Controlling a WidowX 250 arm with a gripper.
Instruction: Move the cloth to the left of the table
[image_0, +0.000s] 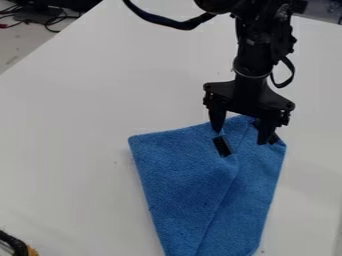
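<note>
Arm (254, 57) cut off at top, cloth (187, 185) at btm; gripper (240, 137) hides pt. of cloth's top edge.

Camera view: fixed, above bench (73, 125) | Facing: slantwise down, toward arm (255, 50) at top | Range: close, bench cut by view's edges

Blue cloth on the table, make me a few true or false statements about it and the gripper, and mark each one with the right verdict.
1. The blue cloth is folded over itself, with an edge running down its length. True.
2. The gripper is at the cloth's lower end in the view. False: it is at the upper end.
3. The gripper's fingers are spread apart. True.
4. The cloth rests on a brown surface. False: it lies on a white table.
5. The cloth reaches the bottom edge of the view. True.
</note>
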